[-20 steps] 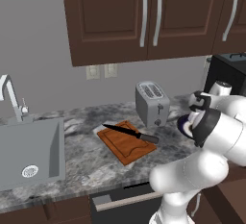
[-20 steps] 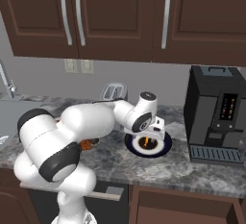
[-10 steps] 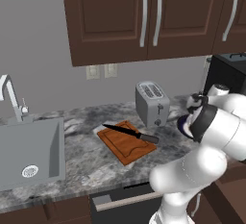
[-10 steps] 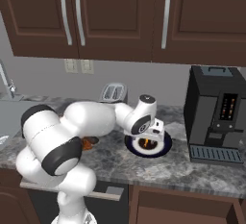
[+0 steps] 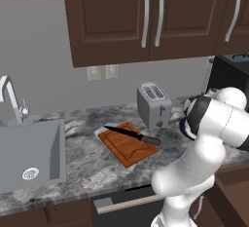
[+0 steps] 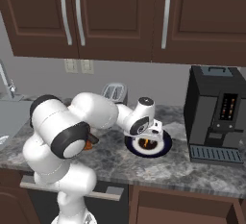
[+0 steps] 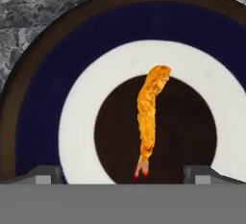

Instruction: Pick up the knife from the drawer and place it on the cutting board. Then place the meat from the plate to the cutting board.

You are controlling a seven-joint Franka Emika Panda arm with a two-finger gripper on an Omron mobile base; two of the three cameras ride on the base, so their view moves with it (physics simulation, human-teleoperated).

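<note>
Over the plate on the bench, your end effector hangs with its two tips spread wide, holding nothing — one on each side of the meat, which lies across the plate's dark centre, so closing should catch it. The knife already rests on the cutting board beside the toaster — that half looks done.

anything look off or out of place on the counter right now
Nothing stands out. The knife lies flat across the cutting board, and the meat sits on the plate under the open claw.
</note>
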